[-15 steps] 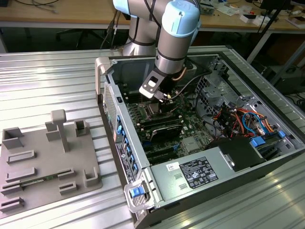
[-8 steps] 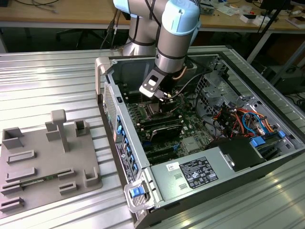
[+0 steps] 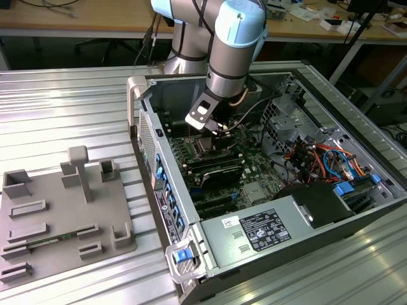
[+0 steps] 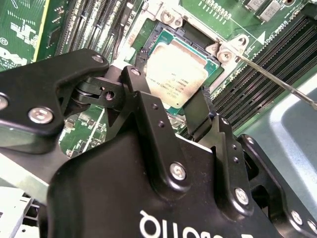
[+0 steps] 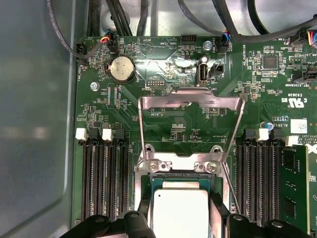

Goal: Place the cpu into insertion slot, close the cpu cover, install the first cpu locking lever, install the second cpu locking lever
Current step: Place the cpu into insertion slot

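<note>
– CPU (image 4: 176, 74), the small flat square chip with the silver-grey metal top: where is it?

– In the square black insertion slot (image 4: 157, 39) with its silver surround, on the green motherboard (image 5: 163, 64) inside the open grey computer case (image 3: 162, 184). In the exterior view that spot lies toward the far side of the case. I judge the chip level with the socket, though I cannot tell whether it is fully seated.

– And which way from the tool?

– Straight below it. The black two-finger gripper (image 4: 171, 87) points down onto the socket, and the chip lies between its fingers (image 4: 198, 111). Being square, the chip has no long axis; the fingers bracket two opposite edges.

– How wide is it set?

– Narrow, just chip-width. In both wrist views the fingers appear to touch the chip's edges, so I read it as gripped.

– The cover?

– The thin silver hinged cpu cover (image 5: 163, 103) with the window cutout is swung back off the socket. A thin wire locking lever (image 4: 277, 82) stands free beside it.
</note>
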Available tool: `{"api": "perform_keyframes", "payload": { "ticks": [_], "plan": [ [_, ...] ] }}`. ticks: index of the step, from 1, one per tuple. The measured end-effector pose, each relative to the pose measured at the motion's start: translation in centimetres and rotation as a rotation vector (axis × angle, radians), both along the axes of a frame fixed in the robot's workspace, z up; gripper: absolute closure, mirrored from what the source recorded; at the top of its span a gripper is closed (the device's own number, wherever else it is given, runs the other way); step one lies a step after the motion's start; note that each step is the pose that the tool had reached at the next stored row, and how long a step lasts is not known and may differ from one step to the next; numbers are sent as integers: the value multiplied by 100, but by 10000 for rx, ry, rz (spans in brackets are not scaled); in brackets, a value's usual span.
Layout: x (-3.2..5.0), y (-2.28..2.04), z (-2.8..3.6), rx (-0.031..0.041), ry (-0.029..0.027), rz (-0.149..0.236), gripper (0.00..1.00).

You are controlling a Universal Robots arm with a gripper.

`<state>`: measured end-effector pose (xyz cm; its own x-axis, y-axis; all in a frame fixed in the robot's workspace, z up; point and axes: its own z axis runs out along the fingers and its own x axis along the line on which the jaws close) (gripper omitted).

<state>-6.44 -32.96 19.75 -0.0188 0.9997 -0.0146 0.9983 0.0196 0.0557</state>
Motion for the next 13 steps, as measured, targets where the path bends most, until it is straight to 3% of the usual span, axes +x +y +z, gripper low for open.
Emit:
{"api": "perform_keyframes", "payload": {
  "ticks": [3,6,13],
  "plan": [
    [0,0,29,-10,-1,-1,45],
    [0,0,34,-82,0,-1,45],
    [0,0,7,-85,0,-2,45]
  ]
}}
